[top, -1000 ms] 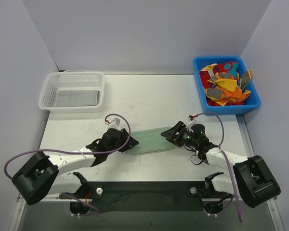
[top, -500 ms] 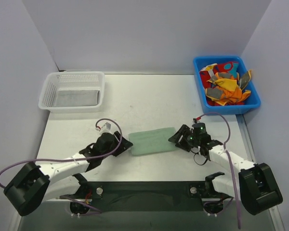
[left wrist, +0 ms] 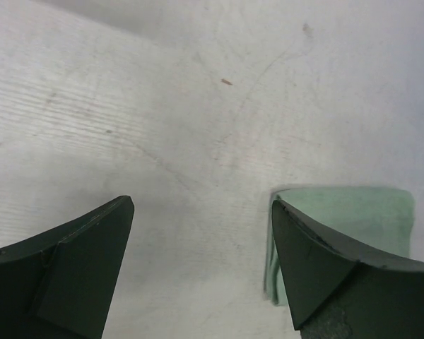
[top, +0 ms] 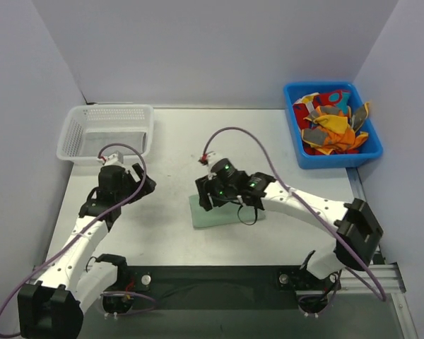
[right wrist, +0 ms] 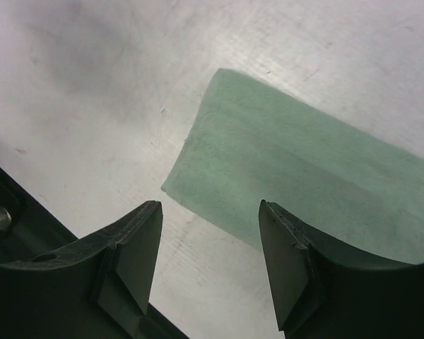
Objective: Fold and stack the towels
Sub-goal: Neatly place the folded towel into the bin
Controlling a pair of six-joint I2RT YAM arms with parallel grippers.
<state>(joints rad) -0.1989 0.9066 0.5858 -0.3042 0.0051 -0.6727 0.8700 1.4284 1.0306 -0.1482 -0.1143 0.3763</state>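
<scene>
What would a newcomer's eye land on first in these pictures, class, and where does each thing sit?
The blue bin in the far right corner of the table, heaped with red, orange and grey towels, stands out most. Next comes the pale green towel, folded flat in the middle, with the right claw open just above one end of it.

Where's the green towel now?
Top view: the green towel lies at the centre of the table, under the right gripper, with the left gripper off to its left.
</scene>
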